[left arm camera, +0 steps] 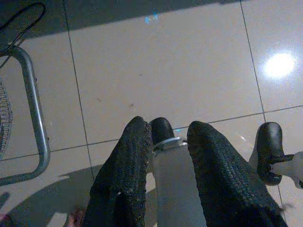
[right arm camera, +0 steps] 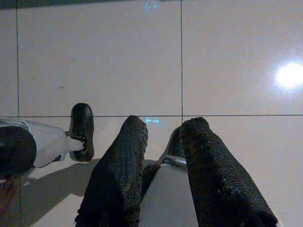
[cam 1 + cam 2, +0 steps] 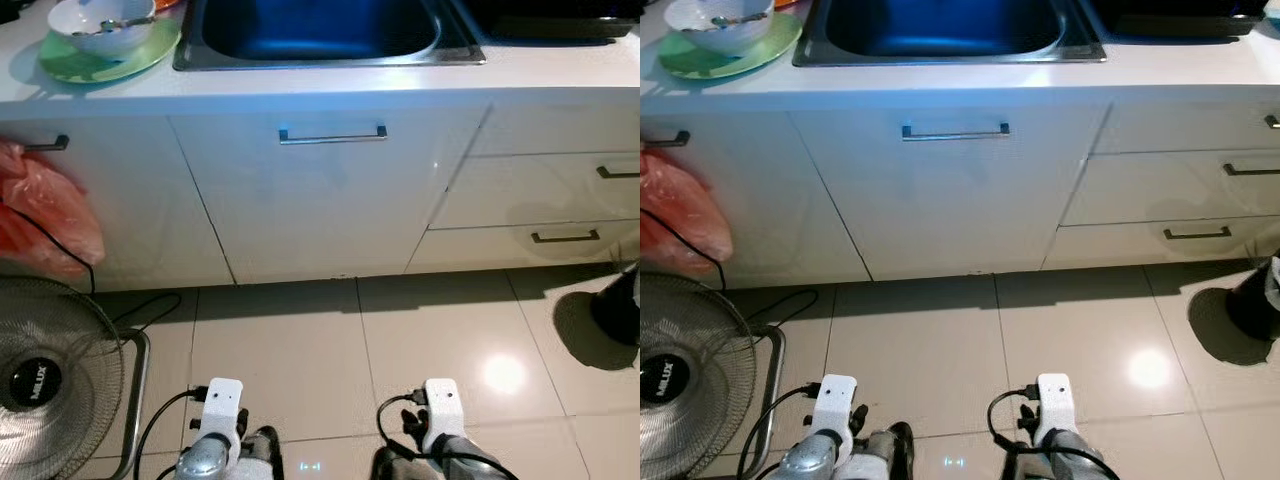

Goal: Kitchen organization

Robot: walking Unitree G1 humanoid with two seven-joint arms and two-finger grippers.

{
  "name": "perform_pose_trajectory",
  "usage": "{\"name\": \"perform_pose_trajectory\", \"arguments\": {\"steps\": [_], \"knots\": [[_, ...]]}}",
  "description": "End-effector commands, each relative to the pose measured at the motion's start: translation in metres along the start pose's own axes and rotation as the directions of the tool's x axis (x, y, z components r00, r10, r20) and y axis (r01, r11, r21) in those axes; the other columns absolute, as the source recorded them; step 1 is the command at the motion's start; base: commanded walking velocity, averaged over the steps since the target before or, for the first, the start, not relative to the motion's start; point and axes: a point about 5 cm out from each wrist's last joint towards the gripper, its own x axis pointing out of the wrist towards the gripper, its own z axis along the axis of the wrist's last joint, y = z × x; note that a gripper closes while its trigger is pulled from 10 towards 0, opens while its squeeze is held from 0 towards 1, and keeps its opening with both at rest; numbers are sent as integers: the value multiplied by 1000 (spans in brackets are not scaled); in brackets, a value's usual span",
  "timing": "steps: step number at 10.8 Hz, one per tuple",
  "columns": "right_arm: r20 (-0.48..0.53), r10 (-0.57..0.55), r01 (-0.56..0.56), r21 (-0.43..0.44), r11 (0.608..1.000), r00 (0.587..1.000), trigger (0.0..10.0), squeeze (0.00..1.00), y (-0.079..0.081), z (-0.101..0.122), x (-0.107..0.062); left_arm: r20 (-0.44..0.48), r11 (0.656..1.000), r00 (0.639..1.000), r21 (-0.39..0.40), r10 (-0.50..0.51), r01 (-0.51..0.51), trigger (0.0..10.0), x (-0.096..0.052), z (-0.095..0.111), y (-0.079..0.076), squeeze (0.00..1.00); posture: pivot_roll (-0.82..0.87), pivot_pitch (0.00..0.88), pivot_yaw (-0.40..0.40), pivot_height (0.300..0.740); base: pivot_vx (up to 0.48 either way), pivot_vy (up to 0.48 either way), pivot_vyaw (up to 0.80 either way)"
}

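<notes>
Both arms hang idle, low by the robot's legs, pointing at the floor tiles (image 3: 300,350). Left gripper (image 1: 168,137): fingers spread, nothing between them but tile and the robot's own foot. Right gripper (image 2: 163,132): fingers also spread, holding nothing.

Task things are far ahead of and above both sets of fingertips. A white bowl (image 3: 100,25) with a spoon (image 3: 115,24) in it sits on a green plate (image 3: 105,55) on the counter (image 3: 300,80), off to the left-gripper side, just beside the steel sink (image 3: 320,35). Cabinet door handle (image 3: 332,133) under the sink, drawers (image 3: 530,190) on the right-gripper side.

Risks, as a guess: fan (image 3: 45,385) and its black cable (image 3: 130,315) lie on the floor close outside the left fingers; stepping toward the counter could snag the cable or knock the fan. Red plastic bag (image 3: 45,215) hangs at the cabinet above the fan, could catch a rising left arm. The bowl is stacked loose on the plate, so a sloppy reach may slide it off the edge.
</notes>
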Motion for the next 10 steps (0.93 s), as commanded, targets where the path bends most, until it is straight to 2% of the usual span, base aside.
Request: {"name": "perform_pose_trajectory", "arguments": {"steps": [1,2,8,10], "knots": [[-30,5,-5,16,1000,1000,10000,0,2,-10,-2,-42,1000,999,-4,13,-13,10000,-3,-11,3,0,150,198,4,740,0,480,0],[-30,6,-5,15,1000,1000,10000,0,2,-9,-2,-46,1000,999,-2,14,-14,10000,-3,-11,3,0,149,199,2,740,0,480,0],[-29,8,-8,16,1000,1000,10000,0,1,-9,-2,-36,1000,999,17,17,-17,10000,-3,-10,2,0,151,201,-1,740,0,0,0],[-29,8,-8,16,1000,1000,10000,0,1,-9,-2,-35,1000,999,-3,22,-22,10000,-3,-10,2,0,152,203,-2,740,0,0,0]]}}
